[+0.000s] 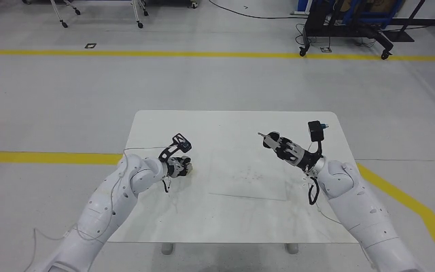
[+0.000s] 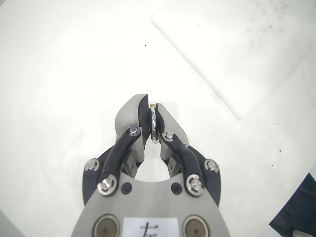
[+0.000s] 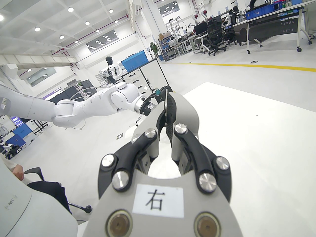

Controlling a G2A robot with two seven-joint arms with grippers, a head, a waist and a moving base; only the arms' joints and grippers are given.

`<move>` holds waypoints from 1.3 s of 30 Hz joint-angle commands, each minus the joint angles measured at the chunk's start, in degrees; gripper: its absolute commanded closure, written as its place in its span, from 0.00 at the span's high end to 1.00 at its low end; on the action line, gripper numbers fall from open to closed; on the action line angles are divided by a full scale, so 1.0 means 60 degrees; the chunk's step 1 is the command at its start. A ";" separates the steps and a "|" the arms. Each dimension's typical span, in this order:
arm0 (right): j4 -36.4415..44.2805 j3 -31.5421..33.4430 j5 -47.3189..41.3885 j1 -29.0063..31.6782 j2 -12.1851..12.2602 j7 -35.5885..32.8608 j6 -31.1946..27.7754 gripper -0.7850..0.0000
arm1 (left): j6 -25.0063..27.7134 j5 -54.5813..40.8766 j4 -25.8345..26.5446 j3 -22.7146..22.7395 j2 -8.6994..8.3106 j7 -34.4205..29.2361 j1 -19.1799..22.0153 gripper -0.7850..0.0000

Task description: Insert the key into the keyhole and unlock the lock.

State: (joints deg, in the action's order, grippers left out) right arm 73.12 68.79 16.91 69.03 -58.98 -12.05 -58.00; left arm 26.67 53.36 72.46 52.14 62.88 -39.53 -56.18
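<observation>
In the left wrist view my left gripper [image 2: 152,103] is shut on the lock [image 2: 153,124]. Its silver shackle runs between the pads and a corner of the brass body peeks out at the tips. In the top view this gripper [image 1: 182,165] holds the lock [image 1: 188,165] low over the table's left half. My right gripper [image 1: 272,141] is raised over the right half, shut on the key [image 1: 262,136], whose thin blade points left toward the other arm. In the right wrist view the gripper [image 3: 168,97] clamps the key [image 3: 167,99] edge-on between its pads.
The white table [image 1: 231,224] carries a thin white sheet [image 1: 251,178] in its middle, with an edge and corner near the left gripper [image 2: 197,75]. The two grippers are about a third of the table's width apart. Grey floor with yellow lines surrounds the table.
</observation>
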 commanded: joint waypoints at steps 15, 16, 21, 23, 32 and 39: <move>0.0000 0.0000 0.0002 0.0000 0.0000 0.0021 0.0000 0.00 | 0.0045 0.0029 0.0475 0.0289 -0.0089 -0.0418 -0.0248 0.40; 0.0000 0.0000 0.0002 0.0000 0.0000 0.0021 0.0000 0.00 | 0.0052 0.0042 0.0489 0.0296 -0.0093 -0.0438 -0.0259 0.40; 0.0000 0.0000 0.0002 0.0000 0.0000 0.0021 0.0000 0.00 | 0.0070 0.0056 0.0495 0.0335 -0.0100 -0.0475 -0.0286 0.20; 0.0000 0.0000 0.0002 0.0000 0.0000 0.0021 0.0000 0.00 | 0.0083 0.0056 0.0469 0.0345 -0.0098 -0.0473 -0.0280 0.08; 0.0000 0.0000 0.0002 0.0000 0.0000 0.0021 0.0000 0.00 | 0.0140 0.0042 0.0204 0.0207 -0.0026 -0.0448 -0.0115 0.00; 0.0000 0.0000 0.0002 0.0000 0.0000 0.0021 0.0000 0.00 | 0.0279 -0.0355 -0.0072 0.0309 0.0033 0.0241 0.0005 0.00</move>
State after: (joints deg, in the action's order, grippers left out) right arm 73.12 68.79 16.91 69.03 -58.98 -12.05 -58.00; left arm 28.22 51.80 72.09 53.73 63.04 -39.25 -56.28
